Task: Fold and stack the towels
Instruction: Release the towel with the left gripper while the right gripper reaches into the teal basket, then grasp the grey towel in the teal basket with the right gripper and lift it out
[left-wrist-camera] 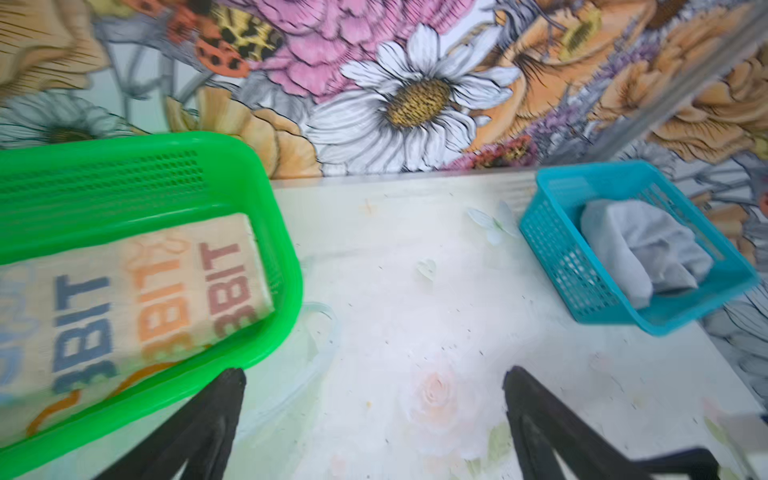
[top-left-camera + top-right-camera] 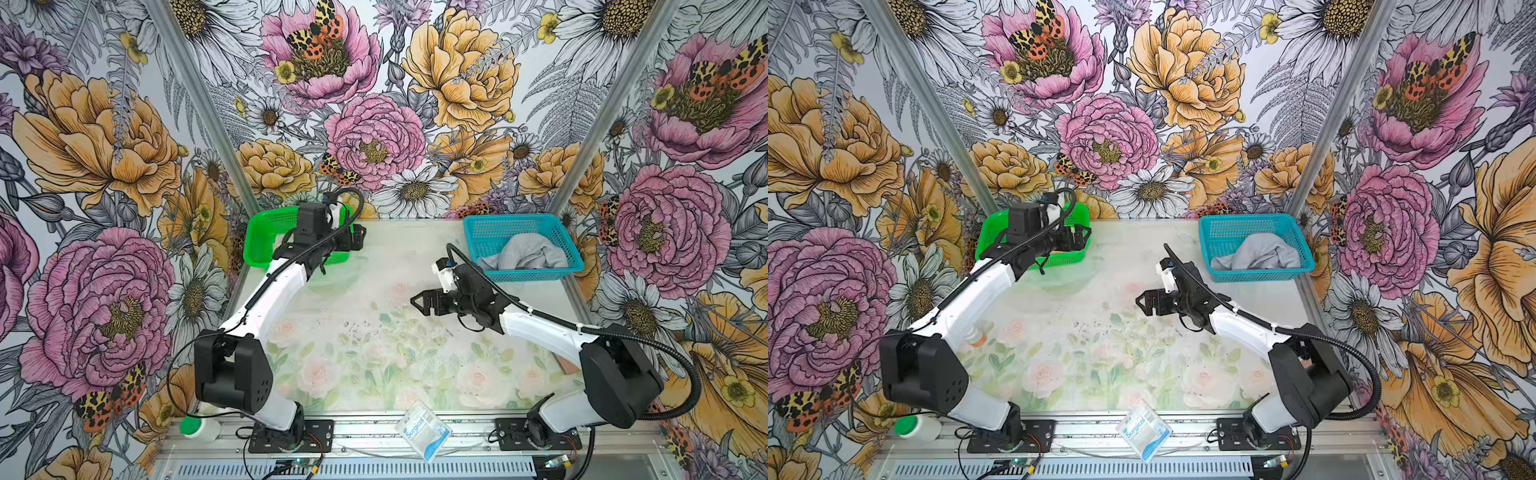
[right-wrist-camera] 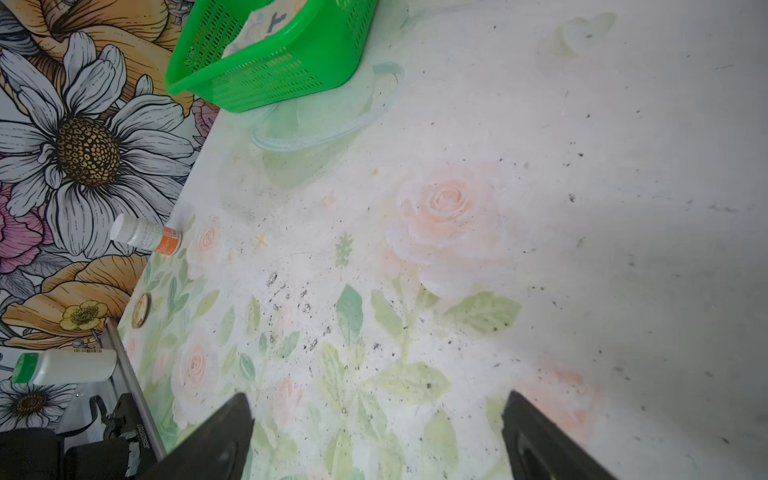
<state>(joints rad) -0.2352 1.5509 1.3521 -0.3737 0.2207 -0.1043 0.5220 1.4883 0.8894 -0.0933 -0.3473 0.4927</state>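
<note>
Your left jaws are spread wide, holding nothing. Just beside them the folded RABBIT towel (image 1: 137, 299) lies in the green basket (image 1: 286, 266), with a cream towel with orange outlines (image 1: 62, 405) peeking from under it. Your right jaws are released too, empty over bare worktop (image 3: 623, 208). So two look stacked, I'd say. The grey towel (image 2: 524, 254) sits crumpled in the blue basket (image 2: 519, 220) behind the right jaws, not folded yet.

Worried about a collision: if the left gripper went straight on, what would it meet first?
Probably the bare table: in its wrist view the left gripper aims between the green basket and blue basket. Depth is unclear.
</note>
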